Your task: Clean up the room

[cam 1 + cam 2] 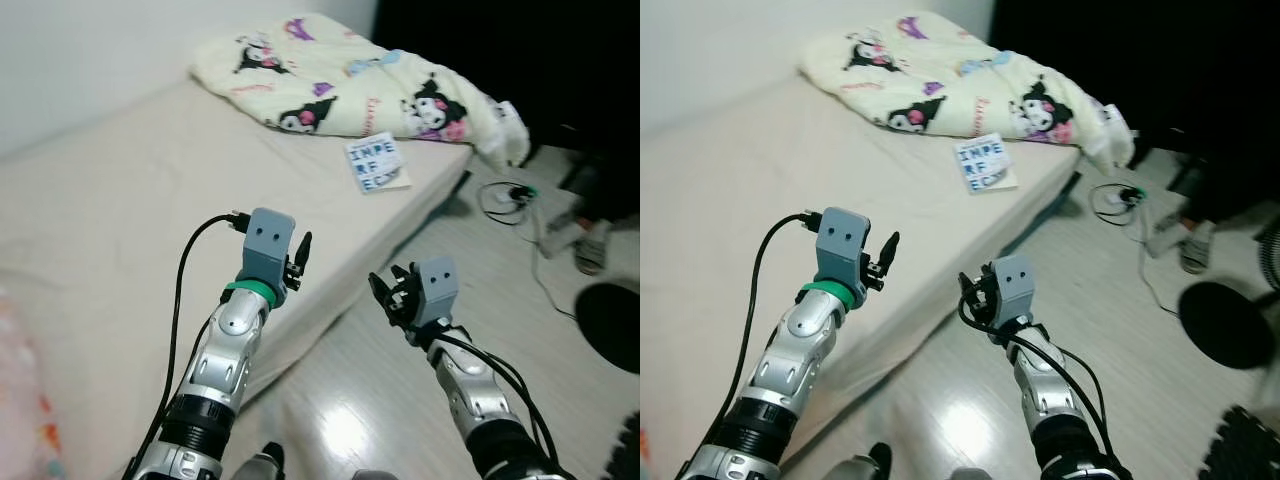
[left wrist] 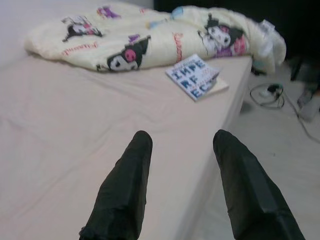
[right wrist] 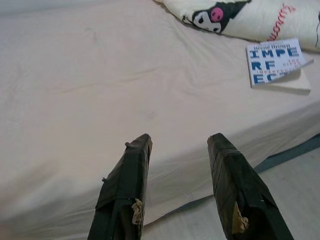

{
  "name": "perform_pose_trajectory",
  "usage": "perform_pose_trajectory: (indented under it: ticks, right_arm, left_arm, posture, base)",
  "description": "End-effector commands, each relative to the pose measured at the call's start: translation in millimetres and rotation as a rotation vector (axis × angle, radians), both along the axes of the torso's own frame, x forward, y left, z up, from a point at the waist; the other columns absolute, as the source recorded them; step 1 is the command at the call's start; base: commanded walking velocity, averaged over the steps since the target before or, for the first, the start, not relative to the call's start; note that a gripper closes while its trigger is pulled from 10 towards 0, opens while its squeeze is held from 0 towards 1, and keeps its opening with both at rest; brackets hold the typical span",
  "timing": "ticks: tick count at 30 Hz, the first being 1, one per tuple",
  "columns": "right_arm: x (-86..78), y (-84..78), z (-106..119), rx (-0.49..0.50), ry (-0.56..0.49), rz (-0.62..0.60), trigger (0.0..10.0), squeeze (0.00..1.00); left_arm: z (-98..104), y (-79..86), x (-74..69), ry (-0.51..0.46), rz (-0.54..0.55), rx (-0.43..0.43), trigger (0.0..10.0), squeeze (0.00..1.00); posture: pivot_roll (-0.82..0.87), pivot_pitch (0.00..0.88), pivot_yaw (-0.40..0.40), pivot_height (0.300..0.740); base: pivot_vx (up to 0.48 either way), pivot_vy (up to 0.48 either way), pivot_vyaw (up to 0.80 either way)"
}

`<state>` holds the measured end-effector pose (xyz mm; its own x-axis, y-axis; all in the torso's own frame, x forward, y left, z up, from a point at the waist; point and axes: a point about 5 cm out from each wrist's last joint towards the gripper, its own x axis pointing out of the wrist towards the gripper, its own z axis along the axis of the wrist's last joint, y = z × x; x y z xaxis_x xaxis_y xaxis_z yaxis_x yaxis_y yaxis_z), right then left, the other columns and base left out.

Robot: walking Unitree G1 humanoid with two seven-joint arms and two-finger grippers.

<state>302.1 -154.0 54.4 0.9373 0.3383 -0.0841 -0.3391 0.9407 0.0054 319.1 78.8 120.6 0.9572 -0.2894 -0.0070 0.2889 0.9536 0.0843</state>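
A white book with blue letters (image 1: 376, 164) lies on the beige bed (image 1: 120, 190) near its far corner, beside a crumpled cream blanket with cartoon prints (image 1: 350, 80). My left gripper (image 1: 300, 258) is raised over the bed's near edge, open and holding nothing; its fingers (image 2: 127, 185) point toward the book (image 2: 196, 77). My right gripper (image 1: 392, 290) hovers over the floor beside the bed, open and bare, its fingers (image 3: 227, 185) aimed at the mattress side with the book (image 3: 276, 62) beyond.
Cables and a plug (image 1: 512, 195) lie on the pale wood floor (image 1: 500, 290) past the bed corner. A dark round object (image 1: 610, 325) sits at the right, with dark clutter (image 1: 595, 215) by the wall. A pink patterned cloth (image 1: 25, 400) lies at the near left.
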Motion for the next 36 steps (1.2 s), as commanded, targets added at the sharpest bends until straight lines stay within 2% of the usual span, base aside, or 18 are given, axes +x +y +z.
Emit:
perform_pose_trajectory:
  ticks: [1,28,36]
  right_arm:
    - [-2.0,2.5,-3.7,0.005,0.017,0.009,10.0,0.0]
    - [-2.7,7.4,-3.3,0.023,0.017,0.042,10.0,0.0]
    - [-3.0,7.5,-3.6,0.025,0.018,0.041,10.0,0.0]
  left_arm:
    - [-7.8,1.1,-2.2,0.035,0.003,0.011,10.0,0.0]
    - [-8.2,1.9,-0.8,0.038,0.001,0.025,10.0,0.0]
    - [-7.1,4.2,-1.5,0.01,-0.033,0.066,10.0,0.0]
  posture:
    - [-0.07,0.0,0.008,0.735]
    - [-0.06,0.0,0.012,0.735]
    - [-0.06,0.0,0.013,0.735]
  base:
    - [0.0,0.0,0.79]
    - [0.0,0.0,0.78]
    - [0.0,0.0,0.78]
